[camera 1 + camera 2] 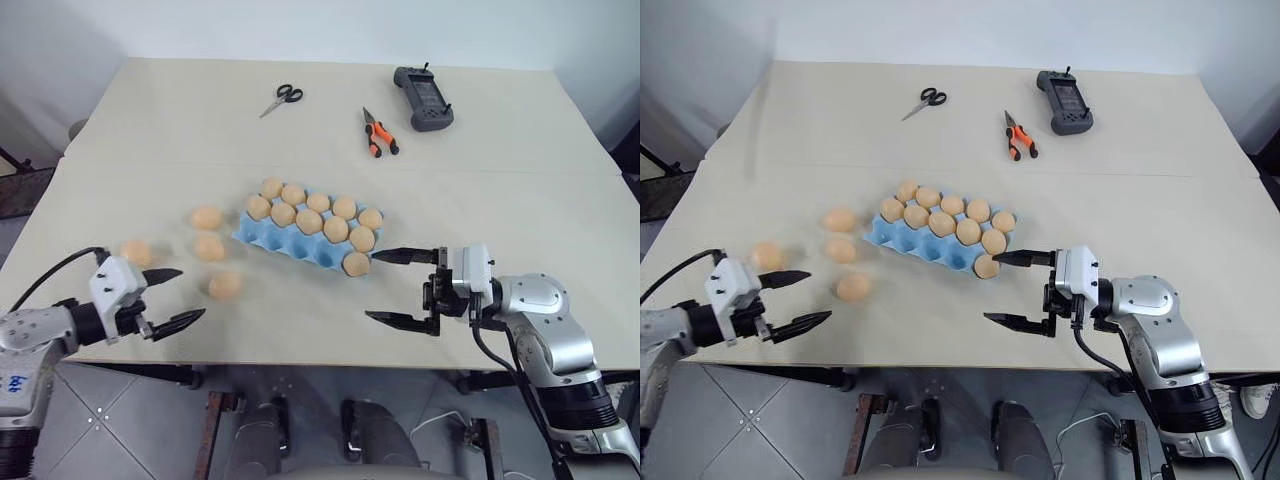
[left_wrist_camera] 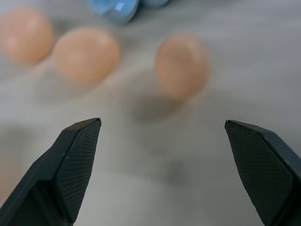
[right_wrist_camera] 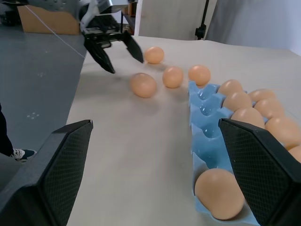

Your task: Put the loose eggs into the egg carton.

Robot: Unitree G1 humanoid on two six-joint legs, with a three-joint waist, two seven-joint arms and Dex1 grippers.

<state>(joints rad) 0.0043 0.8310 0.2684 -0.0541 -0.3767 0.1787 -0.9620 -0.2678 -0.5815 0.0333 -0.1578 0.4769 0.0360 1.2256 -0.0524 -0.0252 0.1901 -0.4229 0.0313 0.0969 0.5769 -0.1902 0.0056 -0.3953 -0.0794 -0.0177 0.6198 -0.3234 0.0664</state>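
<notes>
Nearest, at the desk's (image 1: 560,180) front edge, two pincers hover, both spread wide and empty. The left pincer (image 1: 168,297) sits at the front left corner, aimed toward the closest egg (image 1: 225,285). The right pincer (image 1: 405,288) points sideways, just in front of the carton's (image 1: 283,243) near right corner.

Four loose eggs lie left of the carton: the closest one, one near the left pincer (image 1: 136,251), and two more (image 1: 208,245) (image 1: 206,217) farther back. The blue carton rests mid-desk at a slant, holding ten eggs in its far cups; most of its near row is vacant.

At the far edge lie scissors (image 1: 282,99), orange pliers (image 1: 379,134) and a dark handset (image 1: 423,98).

Risks, as I judge them: a finger nudging an egg could roll it off the near edge. Squeezing too hard could crack it. The right pincer could bump the carton.
</notes>
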